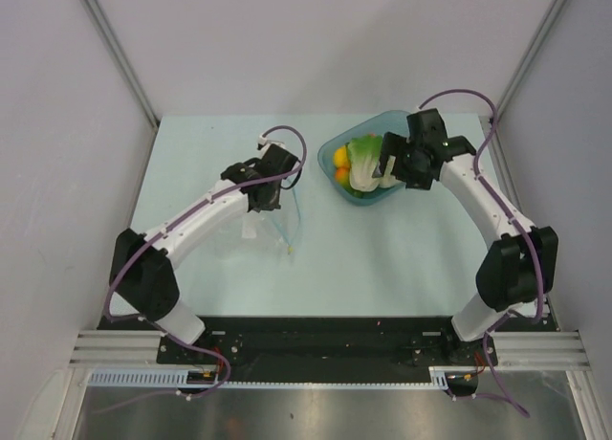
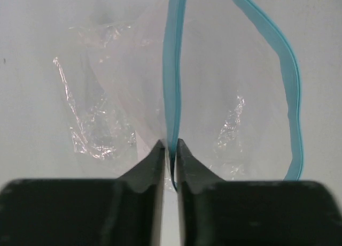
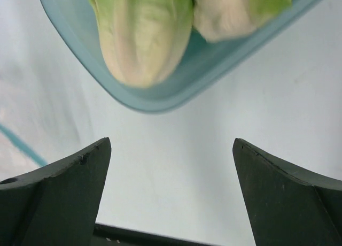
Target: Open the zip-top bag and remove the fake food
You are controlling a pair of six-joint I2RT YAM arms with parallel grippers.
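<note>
The clear zip-top bag hangs from my left gripper left of centre, its mouth open; its blue zip strip loops wide in the left wrist view. My left gripper is shut on one side of the zip strip. No food shows inside the bag. The fake food lies in the teal tray: green-and-white cabbage and yellow-orange fruit. Two cabbage pieces show in the right wrist view. My right gripper is open and empty, just above the tray's near edge.
Grey walls with metal posts close in the table on the left, right and back. The black and silver base rail runs along the near edge.
</note>
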